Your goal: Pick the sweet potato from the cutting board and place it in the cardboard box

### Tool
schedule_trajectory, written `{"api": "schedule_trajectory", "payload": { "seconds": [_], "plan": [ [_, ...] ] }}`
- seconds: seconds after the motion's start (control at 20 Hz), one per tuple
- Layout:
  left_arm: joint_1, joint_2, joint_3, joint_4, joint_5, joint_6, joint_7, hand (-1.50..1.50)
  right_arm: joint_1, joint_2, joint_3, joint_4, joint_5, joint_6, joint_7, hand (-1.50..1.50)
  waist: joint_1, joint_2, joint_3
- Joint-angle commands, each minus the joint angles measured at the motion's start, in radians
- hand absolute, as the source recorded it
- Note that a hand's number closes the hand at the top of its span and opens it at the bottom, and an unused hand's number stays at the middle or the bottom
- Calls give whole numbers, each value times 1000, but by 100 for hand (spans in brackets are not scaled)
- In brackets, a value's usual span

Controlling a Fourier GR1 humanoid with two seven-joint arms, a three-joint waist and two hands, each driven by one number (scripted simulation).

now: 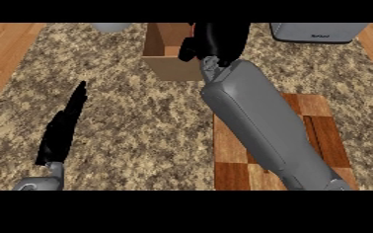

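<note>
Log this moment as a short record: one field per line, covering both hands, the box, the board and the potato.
right hand: over the cardboard box, forearm stretched across the cutting board
left hand: open, fingers straight, resting at lower left of the counter
cardboard box: open top, at the far side of the counter
cutting board: wooden, at lower right, no potato showing on it
sweet potato: not visible

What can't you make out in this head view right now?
- Sweet potato: not visible; the right hand over the cardboard box may hide it.
- Right hand's grip: cannot tell.
- Box interior: largely blocked by that hand.
- Cutting board: partly covered by the right forearm.
- Grey items at top edge: cut off.
</note>
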Motion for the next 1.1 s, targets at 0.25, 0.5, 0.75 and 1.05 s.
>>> {"api": "schedule_trajectory", "payload": {
  "seconds": [0.25,0.5,0.75,1.05],
  "plan": [
    [-4,-17,-7,36,-9,-11,-40,0,-187,5,-85,477,-160,-238,-70,150,23,8,0],
    [-69,-25,-13,-14,-19,1,46,0,-212,5,-136,683,-218,-291,-162,150,33,15,1],
    [-45,-16,-27,-36,-21,-23,28,0,-284,5,-198,813,-263,-370,-141,-150,64,22,1],
    [-43,-18,-24,-22,-27,-22,21,0,-223,5,-221,855,-323,-562,-318,-150,58,25,1]
  ]
}}
